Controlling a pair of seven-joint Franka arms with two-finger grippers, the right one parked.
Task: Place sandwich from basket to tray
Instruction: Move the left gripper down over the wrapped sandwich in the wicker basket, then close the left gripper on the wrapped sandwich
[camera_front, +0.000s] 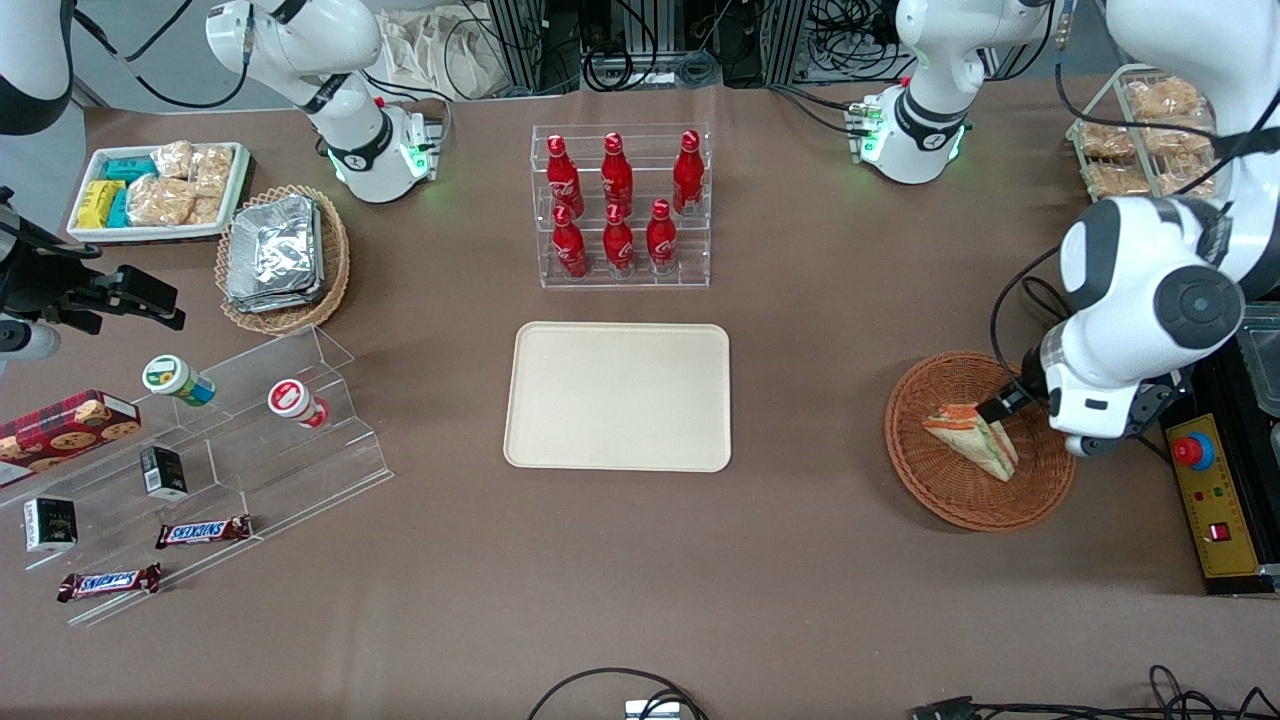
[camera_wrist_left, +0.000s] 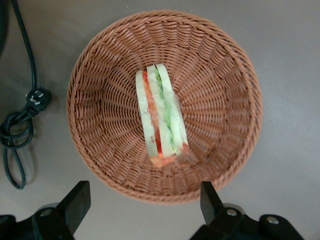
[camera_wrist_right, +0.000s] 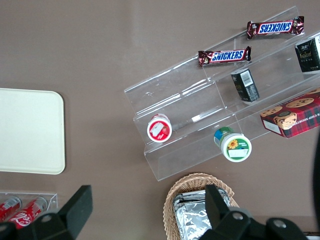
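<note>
1. Above the reddish-brown wicker basket (camera_wrist_left: 165, 105): left gripper (camera_wrist_left: 142, 200) hovering with fingers spread wide, holding nothing.
2. In the basket's middle: wrapped sandwich wedge (camera_wrist_left: 161, 116) lying on edge, filling layers facing up.
3. For a sound grasp: lowering straight down, fingers straddling the two bread faces, closing gently against the wrap.
4. Clearing the basket rim: lifting before travelling sideways.
5. Toward the cream tray (camera_front: 618, 396): crossing bare brown tablecloth (camera_front: 810, 400), nearer the front camera than the cola bottle rack (camera_front: 622, 205).
</note>
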